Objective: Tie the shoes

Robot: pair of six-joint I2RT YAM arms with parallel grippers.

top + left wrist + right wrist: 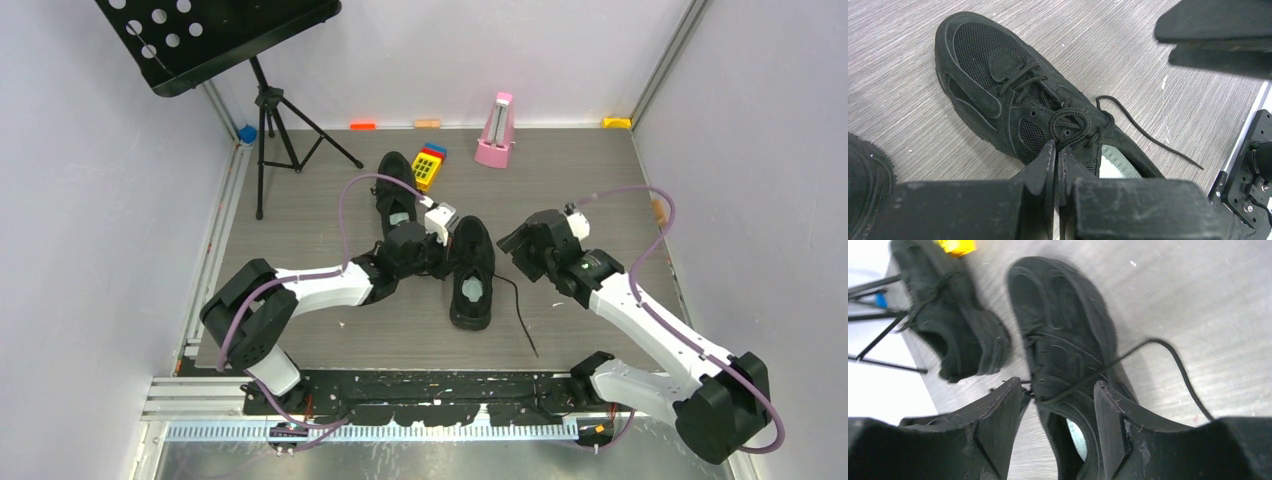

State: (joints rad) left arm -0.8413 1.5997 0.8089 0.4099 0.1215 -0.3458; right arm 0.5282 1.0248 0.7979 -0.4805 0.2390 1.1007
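Two black shoes lie on the grey table: the near shoe (472, 272) at the centre and the far shoe (398, 195) behind it to the left. My left gripper (445, 255) is at the near shoe's left side. In the left wrist view its jaws (1057, 147) are shut, with their tips pinching a lace loop (1070, 122) on the shoe (993, 85). A loose lace end (520, 310) trails to the right over the table. My right gripper (515, 245) is open and empty, hovering just right of the near shoe (1063, 330). The far shoe (948, 335) also shows in the right wrist view.
A black music stand (270, 110) stands at the back left on tripod legs (878, 325). A yellow toy block (428, 165) lies to the right of the far shoe and a pink metronome (495, 130) stands by the back wall. White walls enclose the table.
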